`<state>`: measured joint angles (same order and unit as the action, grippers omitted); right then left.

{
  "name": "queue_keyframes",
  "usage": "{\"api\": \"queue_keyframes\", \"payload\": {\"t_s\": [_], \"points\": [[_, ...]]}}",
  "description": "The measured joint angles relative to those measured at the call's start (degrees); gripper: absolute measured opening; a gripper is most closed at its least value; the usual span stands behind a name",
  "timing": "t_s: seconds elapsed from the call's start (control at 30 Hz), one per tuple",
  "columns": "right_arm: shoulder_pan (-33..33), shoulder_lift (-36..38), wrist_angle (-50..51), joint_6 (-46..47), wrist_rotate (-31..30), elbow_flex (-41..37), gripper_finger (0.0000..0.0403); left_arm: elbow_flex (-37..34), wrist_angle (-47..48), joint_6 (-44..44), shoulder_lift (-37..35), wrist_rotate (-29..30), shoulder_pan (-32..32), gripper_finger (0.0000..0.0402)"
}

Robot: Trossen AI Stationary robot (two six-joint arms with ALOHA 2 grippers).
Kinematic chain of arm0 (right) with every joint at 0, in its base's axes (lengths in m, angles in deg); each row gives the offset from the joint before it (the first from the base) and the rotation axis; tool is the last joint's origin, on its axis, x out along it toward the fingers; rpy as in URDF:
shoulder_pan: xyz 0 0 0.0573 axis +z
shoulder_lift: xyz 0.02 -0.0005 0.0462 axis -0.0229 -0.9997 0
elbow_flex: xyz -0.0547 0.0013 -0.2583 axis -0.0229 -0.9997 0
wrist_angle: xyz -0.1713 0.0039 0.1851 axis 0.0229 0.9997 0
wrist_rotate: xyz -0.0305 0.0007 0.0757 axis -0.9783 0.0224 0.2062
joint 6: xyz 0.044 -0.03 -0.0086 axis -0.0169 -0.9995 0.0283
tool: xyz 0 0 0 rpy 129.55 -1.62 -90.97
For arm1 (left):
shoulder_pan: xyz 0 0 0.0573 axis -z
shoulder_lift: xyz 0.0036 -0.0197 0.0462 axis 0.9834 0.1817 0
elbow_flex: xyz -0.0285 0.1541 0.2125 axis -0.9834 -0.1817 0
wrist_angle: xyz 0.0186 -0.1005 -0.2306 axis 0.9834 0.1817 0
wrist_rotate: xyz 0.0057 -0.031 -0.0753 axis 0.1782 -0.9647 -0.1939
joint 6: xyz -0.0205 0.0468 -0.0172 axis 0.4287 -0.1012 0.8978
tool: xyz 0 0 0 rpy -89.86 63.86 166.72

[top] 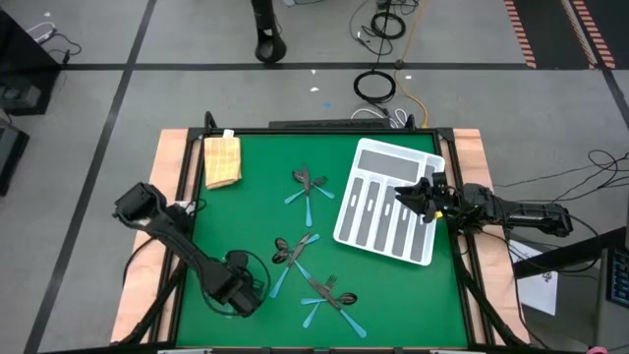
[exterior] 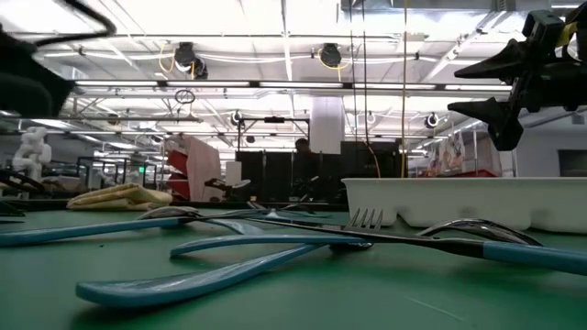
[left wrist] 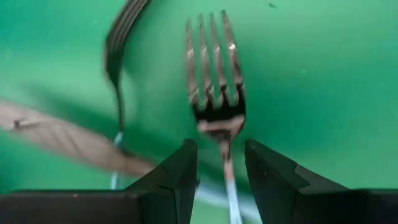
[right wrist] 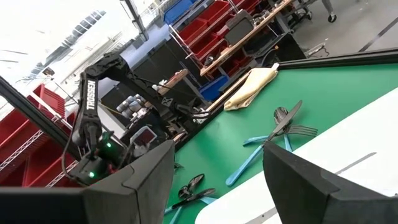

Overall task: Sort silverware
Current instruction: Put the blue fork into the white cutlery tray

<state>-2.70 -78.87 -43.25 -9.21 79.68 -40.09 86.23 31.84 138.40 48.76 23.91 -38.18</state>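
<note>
Green mat (top: 246, 211): silverware (top: 310, 187) lies in four loose clusters beside the white tray (top: 346, 221). Left gripper (left wrist: 221, 165) straddles a fork (left wrist: 214, 93), fingers narrow but apparently not yet closed (positioned to pinch). Right gripper (top: 418, 200) hovers above the tray, fingers wide, empty.

Clusters of cutlery on the green mat: four, one near the far edge (top: 311, 187), one mid-mat (top: 292, 254), one by the near edge (top: 329, 298), one under the left gripper
White trays: one (top: 388, 202), at the right edge
Tan cloth blocks: one (top: 222, 160), at the far left corner
Arms: two
Pieces per cluster: about three
</note>
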Motion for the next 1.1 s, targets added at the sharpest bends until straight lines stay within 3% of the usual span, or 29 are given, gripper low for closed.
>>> {"api": "queue_keyframes", "payload": {"t_s": [0.13, 0.27, 0.33, 0.5, 0.6, 0.67, 0.73, 0.83, 0.93, 1.1], "points": [[0.0, 0.0, 0.02, 0.08, -0.02, 0.0, 0.0231, -0.89, -4.79, -4.57, 2.07, -0.22, -1.41, 0.0098], [0.0, 0.02, -0.06, 0.35, -0.09, 0.0, 0.0231, 0.55, -3.79, -7.08, 2.03, -0.76, -2.76, 0.0019], [0.0, 0.02, -0.07, 0.81, -0.11, 0.0, 0.0231, 2.0, -1.01, -7.49, 0.53, 1.33, -3.59, 0.0013], [0.0, 0.02, -0.04, 2.0, -0.22, 0.0, 0.0231, 8.25, 6.41, -7.82, -7.49, 13.76, -6.93, 0.0012], [-0.01, 0.02, -0.03, 2.12, -0.23, 0.0, 0.0231, 10.95, 6.56, -8.39, -12.1, 25.85, -10.17, 0.0012], [0.0, 0.02, -0.05, 2.12, -0.4, 0.0, 0.0231, 12.15, 4.96, -12.17, -14.53, 33.85, -13.94, 0.0012], [0.0, 0.02, -0.05, 2.12, -0.46, 0.0, 0.0231, 11.98, 1.41, -19.48, -15.59, 37.32, -19.05, 0.0011], [0.0, 0.02, -0.05, 2.12, -0.46, 0.0, 0.0231, 11.93, -11.77, -37.56, -15.29, 35.07, -28.93, 0.0011], [0.0, 0.02, -0.05, 2.12, -0.48, 0.0, 0.0231, 12.02, -28.26, -52.99, -12.45, 28.21, -37.92, 0.0011], [0.0, 0.02, -0.05, 2.12, -0.5, 0.0, 0.0231, 12.02, -43.66, -60.43, -4.6, 15.12, -48.33, 0.0011]]}}
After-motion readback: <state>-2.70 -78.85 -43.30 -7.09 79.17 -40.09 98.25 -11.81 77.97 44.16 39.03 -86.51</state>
